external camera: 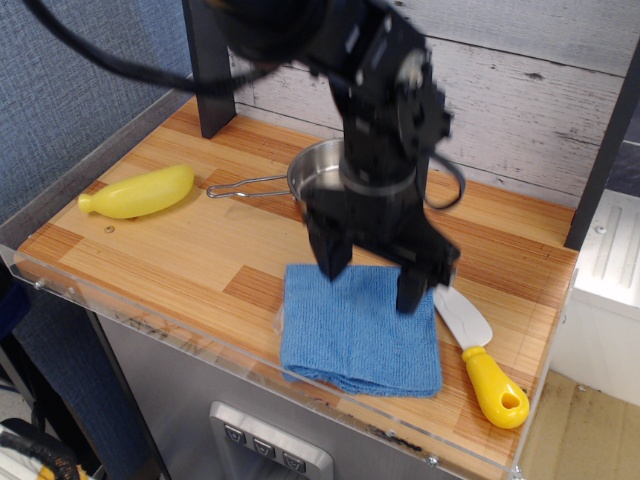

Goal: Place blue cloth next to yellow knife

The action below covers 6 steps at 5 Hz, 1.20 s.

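The blue cloth (360,333) lies flat on the wooden table near its front edge. The yellow knife (483,360) lies just right of the cloth, white blade toward the back, yellow handle with a hole toward the front. My gripper (368,270) hangs above the cloth's far edge, raised off it. Its two dark fingers (328,253) are spread wide apart and hold nothing.
A steel pan (322,186) with a wire handle stands behind the gripper, partly hidden by the arm. A yellow banana-shaped toy (138,192) lies at the left. A dark post (208,75) stands at the back. The table's front edge (200,345) has a clear plastic lip.
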{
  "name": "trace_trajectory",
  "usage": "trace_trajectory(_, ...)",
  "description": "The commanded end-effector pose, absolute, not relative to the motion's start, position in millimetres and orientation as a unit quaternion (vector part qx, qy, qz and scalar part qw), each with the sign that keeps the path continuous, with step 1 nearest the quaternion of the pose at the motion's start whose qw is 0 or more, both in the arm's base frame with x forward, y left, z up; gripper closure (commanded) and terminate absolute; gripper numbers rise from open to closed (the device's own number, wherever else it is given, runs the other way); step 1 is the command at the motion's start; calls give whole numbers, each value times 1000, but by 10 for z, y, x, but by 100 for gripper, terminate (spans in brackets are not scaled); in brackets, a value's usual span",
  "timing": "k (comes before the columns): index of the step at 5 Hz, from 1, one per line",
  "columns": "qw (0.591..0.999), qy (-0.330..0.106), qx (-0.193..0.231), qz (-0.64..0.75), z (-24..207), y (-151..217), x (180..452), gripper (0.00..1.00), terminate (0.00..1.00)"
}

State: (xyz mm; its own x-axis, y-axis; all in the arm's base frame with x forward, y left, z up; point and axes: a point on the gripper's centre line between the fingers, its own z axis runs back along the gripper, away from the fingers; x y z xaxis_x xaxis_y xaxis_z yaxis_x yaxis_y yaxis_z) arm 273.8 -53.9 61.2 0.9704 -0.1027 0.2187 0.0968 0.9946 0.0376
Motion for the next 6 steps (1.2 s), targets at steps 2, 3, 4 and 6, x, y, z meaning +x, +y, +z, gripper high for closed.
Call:
trace_trajectory(2, 978, -200, 3, -53, 1679, -467, 2727, 0, 0)
trace_trajectory(3, 976, -211, 3, -49, 1892, -454, 2625, 0, 0)
trace_trajectory(4, 976, -211, 3, -49, 1892, -454, 2625, 0, 0)
trace_trajectory(6, 976, -211, 3, -49, 1892, -454, 2625, 0, 0)
